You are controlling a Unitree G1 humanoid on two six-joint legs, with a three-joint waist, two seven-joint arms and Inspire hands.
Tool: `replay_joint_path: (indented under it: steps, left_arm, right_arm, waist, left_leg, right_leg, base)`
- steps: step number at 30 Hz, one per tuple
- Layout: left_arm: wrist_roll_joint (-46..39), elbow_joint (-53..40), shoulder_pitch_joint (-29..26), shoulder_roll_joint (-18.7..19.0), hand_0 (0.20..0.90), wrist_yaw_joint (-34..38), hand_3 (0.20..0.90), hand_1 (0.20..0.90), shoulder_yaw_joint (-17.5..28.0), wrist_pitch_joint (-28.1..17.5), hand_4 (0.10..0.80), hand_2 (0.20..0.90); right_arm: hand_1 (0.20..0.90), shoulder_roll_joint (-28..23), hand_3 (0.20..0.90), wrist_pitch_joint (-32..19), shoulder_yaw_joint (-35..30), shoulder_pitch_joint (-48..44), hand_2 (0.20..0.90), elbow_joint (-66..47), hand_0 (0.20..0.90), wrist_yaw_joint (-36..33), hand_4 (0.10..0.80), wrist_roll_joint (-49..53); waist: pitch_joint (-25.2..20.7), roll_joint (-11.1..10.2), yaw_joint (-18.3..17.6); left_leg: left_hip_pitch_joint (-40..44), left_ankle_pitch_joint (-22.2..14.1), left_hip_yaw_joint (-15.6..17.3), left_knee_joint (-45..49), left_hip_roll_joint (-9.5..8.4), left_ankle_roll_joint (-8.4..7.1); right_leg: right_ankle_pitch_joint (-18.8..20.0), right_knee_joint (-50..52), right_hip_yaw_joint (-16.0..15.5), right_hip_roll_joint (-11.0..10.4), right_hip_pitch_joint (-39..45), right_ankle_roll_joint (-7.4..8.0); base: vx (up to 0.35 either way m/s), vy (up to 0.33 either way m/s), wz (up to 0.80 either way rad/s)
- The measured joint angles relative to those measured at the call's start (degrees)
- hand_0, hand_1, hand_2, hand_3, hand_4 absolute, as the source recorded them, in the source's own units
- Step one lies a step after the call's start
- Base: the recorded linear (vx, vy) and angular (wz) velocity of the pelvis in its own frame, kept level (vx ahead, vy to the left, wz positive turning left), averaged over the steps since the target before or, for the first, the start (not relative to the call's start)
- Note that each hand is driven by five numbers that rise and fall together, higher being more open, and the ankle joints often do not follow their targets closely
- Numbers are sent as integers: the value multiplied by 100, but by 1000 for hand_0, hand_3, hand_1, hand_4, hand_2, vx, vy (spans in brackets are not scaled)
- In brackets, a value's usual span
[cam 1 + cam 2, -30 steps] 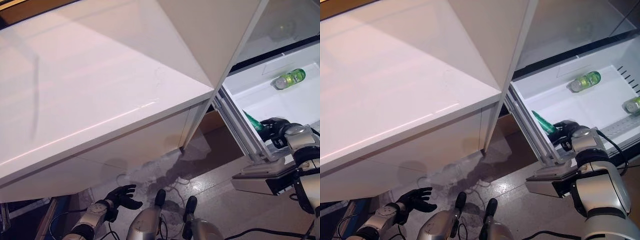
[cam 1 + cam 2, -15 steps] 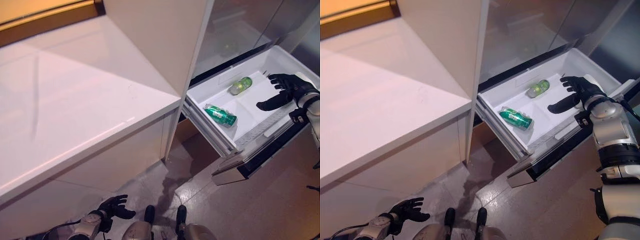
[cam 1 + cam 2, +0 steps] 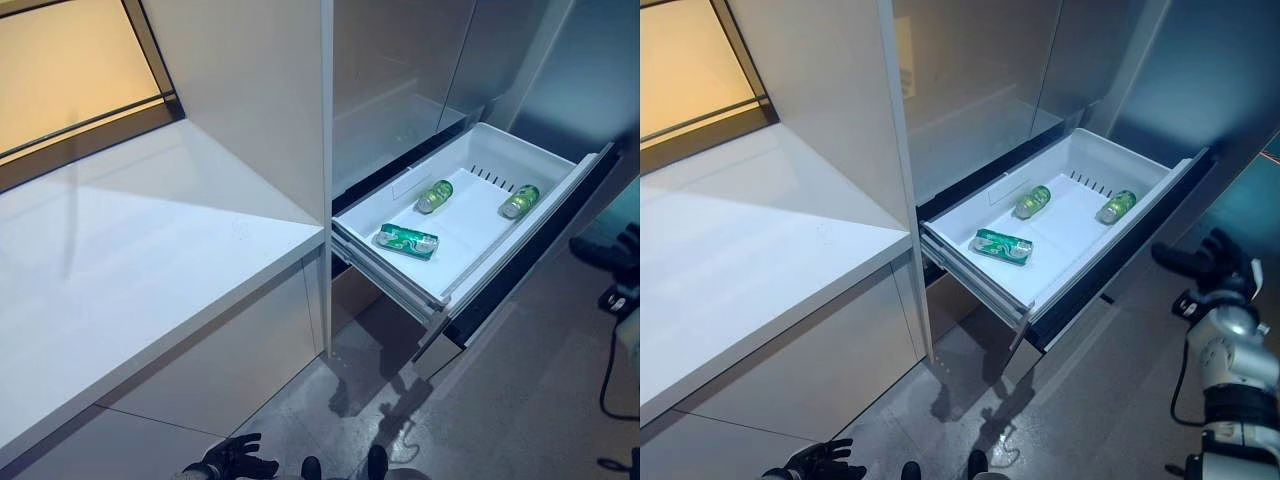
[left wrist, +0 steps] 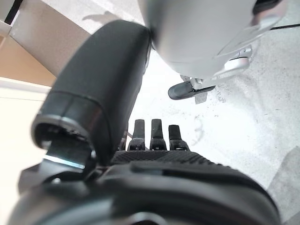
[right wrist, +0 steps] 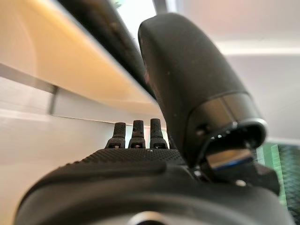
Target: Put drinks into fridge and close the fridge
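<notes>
The white fridge drawer [image 3: 476, 146] is pulled out, and three green drink cans lie on their sides in it: one near the front left [image 3: 407, 240], one at the back [image 3: 435, 196], one on the right [image 3: 520, 202]. My right hand [image 3: 1208, 268] hangs open and empty in the air, off to the right of the drawer's dark front panel [image 3: 525, 262] and not touching it. Its straight fingers [image 5: 136, 133] show in the right wrist view. My left hand [image 3: 235, 462] is low by the floor, open, holding nothing.
A long white counter [image 3: 150, 260] fills the left side, with a tall white cabinet wall [image 3: 250, 90] between it and the fridge. Grey fridge doors [image 3: 980, 70] stand above the drawer. Bare floor [image 3: 510, 390] lies before the drawer.
The camera has pulled back and up. My right hand let go of the green can in the drawer, then left the drawer for a spot right of its front.
</notes>
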Motion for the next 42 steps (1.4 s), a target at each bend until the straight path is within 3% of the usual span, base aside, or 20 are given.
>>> replay_joint_path:
  steps: [4,7,13,22,27,33,34,39,42]
  left_arm:
    - [-17,95,-131,-7,900,4,900,900,-67,-55,800,900]
    - [-80,116,-283,10,900,26,900,900,-99,-45,800,900]
    - [-378,-20,-629,172,900,220,900,900,-96,-65,800,900]
    - [-704,-112,-974,222,900,474,900,900,-438,-88,800,900]
    - [-725,-29,-748,-35,900,463,900,900,-563,-60,800,900]
    - [-805,-27,-651,-32,900,431,900,900,-545,-88,800,900]
    - [-805,-28,-653,-31,900,378,900,900,-545,-91,800,900]
    - [-803,-52,-672,-32,900,318,900,900,-546,-237,800,900]
    - [-796,-44,-731,-24,900,211,900,900,-547,-266,800,900]
  right_arm:
    - [900,404,900,-222,52,61,900,86,900,-133,800,232]
    - [900,493,900,-547,67,55,900,188,900,-130,800,403]
    - [900,527,900,-978,131,-132,900,175,900,242,800,757]
    - [900,378,900,-1744,265,-1607,900,361,900,454,800,988]
    - [900,197,900,-1881,661,-2505,900,860,900,453,800,909]
    - [900,-21,900,-1780,1404,-3444,900,1518,900,454,800,475]
    - [900,-156,900,-1707,1937,-3665,900,1617,900,508,800,203]
    - [900,-182,900,-1482,2561,-3901,900,1681,900,775,800,-127]
    - [900,-174,900,-1388,2795,-4090,900,1813,900,873,800,-313]
  waist:
    - [25,4,57]
    - [80,-23,122]
    - [674,-234,253]
    - [1406,101,305]
    - [1516,280,511]
    - [1569,401,809]
    - [1584,435,910]
    - [1581,483,1124]
    - [1587,486,1314]
  left_leg:
    - [-317,-200,-16,567,-10,28]
    - [-594,-427,-102,1162,-41,36]
    - [-1489,-933,-209,2481,-181,112]
    - [-3446,-1538,-233,4776,-378,123]
    - [-3882,-1525,-525,5099,-535,101]
    - [-3994,-1498,-763,5071,-601,59]
    - [-3989,-1495,-829,5042,-631,56]
    - [-3953,-1482,-1013,4948,-621,38]
    - [-3776,-1304,-1137,4764,-627,-199]
  right_leg:
    - [-158,386,1,-30,-203,-7]
    - [-484,1097,-128,-94,-495,-31]
    - [-1166,2693,-241,-323,-1432,-72]
    - [-1756,4917,-271,-689,-3276,-101]
    - [-1802,5258,-410,-744,-3662,-211]
    - [-1797,5273,-602,-788,-3737,-302]
    - [-1792,5263,-657,-793,-3725,-370]
    - [-1812,5171,-916,-834,-3605,-479]
    - [-1899,5134,-1076,-897,-3435,-539]
  base:
    - [2,-12,2]
    - [10,22,25]
    - [-74,58,15]
    - [-106,88,6]
    - [-19,49,12]
    - [27,38,13]
    - [37,22,11]
    - [58,2,20]
    - [60,-34,31]
